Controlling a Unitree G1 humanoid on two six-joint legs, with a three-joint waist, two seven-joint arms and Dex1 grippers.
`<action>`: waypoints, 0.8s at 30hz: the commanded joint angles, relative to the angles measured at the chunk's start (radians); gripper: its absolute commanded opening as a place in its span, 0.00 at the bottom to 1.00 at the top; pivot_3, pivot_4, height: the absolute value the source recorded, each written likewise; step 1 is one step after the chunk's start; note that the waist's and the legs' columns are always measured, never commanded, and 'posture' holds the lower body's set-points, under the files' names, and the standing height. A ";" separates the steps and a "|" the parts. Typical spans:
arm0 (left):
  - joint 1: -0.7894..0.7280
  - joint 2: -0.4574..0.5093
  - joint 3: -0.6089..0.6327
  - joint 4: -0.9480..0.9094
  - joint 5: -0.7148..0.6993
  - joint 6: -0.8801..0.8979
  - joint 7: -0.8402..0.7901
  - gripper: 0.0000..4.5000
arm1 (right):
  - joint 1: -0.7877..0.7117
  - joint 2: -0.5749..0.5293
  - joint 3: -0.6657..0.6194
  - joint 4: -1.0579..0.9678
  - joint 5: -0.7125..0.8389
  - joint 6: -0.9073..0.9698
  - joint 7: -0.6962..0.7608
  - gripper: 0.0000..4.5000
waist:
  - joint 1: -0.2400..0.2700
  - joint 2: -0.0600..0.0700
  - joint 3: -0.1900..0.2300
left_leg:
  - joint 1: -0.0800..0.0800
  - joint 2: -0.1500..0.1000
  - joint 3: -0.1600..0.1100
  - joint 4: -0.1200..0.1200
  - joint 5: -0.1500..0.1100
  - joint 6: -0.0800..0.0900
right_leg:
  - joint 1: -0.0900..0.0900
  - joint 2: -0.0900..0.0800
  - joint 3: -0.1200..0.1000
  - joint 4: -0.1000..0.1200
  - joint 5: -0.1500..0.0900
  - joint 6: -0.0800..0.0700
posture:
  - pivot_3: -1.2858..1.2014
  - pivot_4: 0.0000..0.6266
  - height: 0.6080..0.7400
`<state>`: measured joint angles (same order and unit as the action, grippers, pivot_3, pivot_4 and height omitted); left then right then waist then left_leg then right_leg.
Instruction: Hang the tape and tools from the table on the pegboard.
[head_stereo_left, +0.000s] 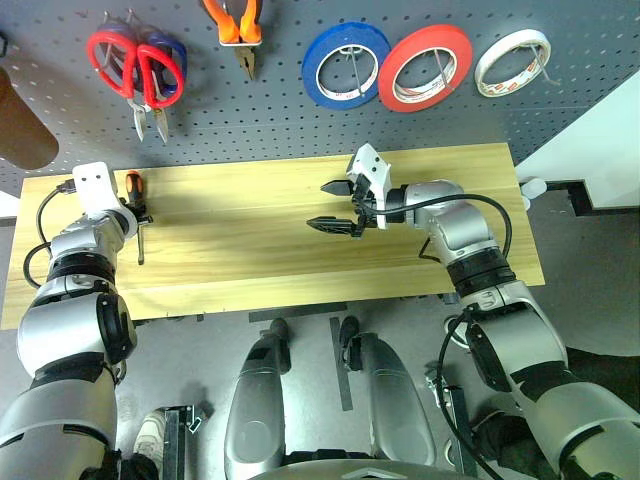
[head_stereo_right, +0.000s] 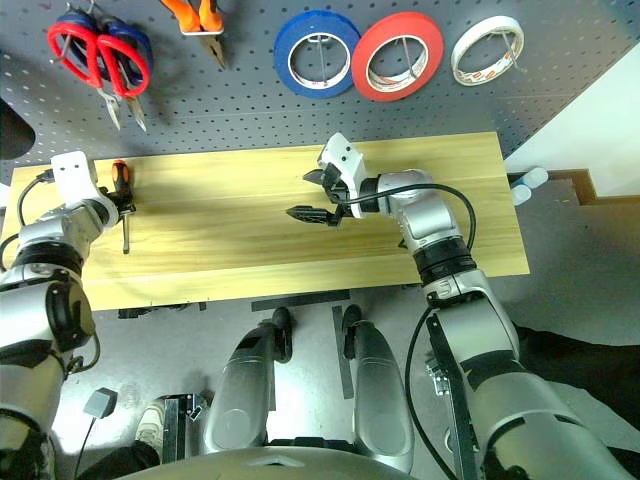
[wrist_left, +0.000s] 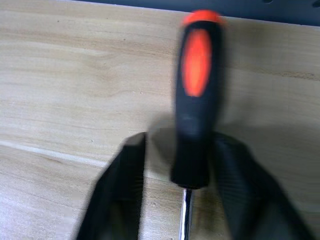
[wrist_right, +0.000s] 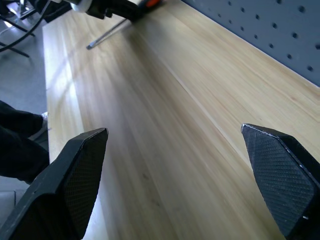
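Screwdriver (head_stereo_left: 135, 205) at left end of table (head_stereo_left: 300, 270), left-centre of the head frames; black-and-orange handle toward pegboard (head_stereo_left: 260, 120), slim steel shaft trailing toward the near table edge. Lying flat on the wood, apparently the last tool not yet hung.

Left gripper (wrist_left: 182, 165) low over the handle; in the left wrist view, black fingers (wrist_left: 120, 190) straddling the lower end of the handle, one each side, gaps narrow. Whether pads already press the handle: cannot tell, frame blurred. Not lifted, by the look of it.

Right gripper (head_stereo_left: 342, 206) hovering above mid-table, centre of the head frames; fingers spread wide, nothing between them.

Upper part of the head frames, already on hooks: red-handled scissors (head_stereo_left: 120, 60) overlapping a blue-handled pair (head_stereo_left: 170, 60) at upper left, pliers (head_stereo_left: 237, 25) beside them, then blue roll (head_stereo_left: 345, 65), red roll (head_stereo_left: 425, 67), white tape (head_stereo_left: 512, 62) at upper right.

Handling judgement: light, rigid, no give. Handle rounded and probably rubbery, so decent friction, yet liable to roll or twist between two flat pads. Shaft thin, smooth, slippery; poor place to pinch. Best hold across the thick part of the handle, near the balance point, leaving whichever end meets the hook free. Pinched near the handle's very end, likely pivoting under the weight of the far end.
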<state>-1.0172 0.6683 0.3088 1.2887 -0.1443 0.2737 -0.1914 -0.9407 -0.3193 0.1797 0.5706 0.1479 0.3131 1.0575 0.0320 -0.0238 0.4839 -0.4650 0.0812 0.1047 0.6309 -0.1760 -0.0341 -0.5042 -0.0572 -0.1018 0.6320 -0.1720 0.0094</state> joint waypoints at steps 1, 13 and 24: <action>0.004 0.039 0.015 0.019 0.005 0.017 0.014 0.13 | 0.018 -0.022 -0.021 -0.043 0.001 -0.006 -0.006 1.00 | -0.007 0.000 0.000 | 0.001 0.000 0.000 -0.001 0.000 0.000 | 0.000 0.000 0.000 0.000 -0.001 0.000 | 0.53 0.94 1.00; 0.026 0.040 0.010 -0.073 -0.024 0.177 -0.085 0.12 | 0.054 -0.049 -0.012 -0.105 0.032 -0.006 0.049 1.00 | -0.019 -0.001 -0.003 | 0.002 -0.003 0.001 -0.003 0.001 -0.001 | 0.001 0.000 0.000 0.001 -0.003 0.001 | 0.54 0.73 1.00; 0.533 0.020 0.062 -1.093 -0.198 0.829 -0.153 0.12 | 0.032 -0.084 -0.043 -0.159 0.128 0.074 0.198 1.00 | -0.017 -0.012 -0.022 | 0.001 -0.004 0.000 -0.003 0.005 -0.008 | 0.002 0.001 -0.001 -0.001 -0.003 0.002 | 0.56 0.52 1.00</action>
<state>-0.5229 0.6855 0.3335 0.3326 -0.3025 0.9971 -0.3572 -0.8968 -0.3895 0.1563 0.4308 0.2465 0.3874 1.2225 0.0150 -0.0358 0.4622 -0.4643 0.0774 0.1030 0.6282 -0.1715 -0.0424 -0.5022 -0.0562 -0.1034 0.6309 -0.1745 0.0112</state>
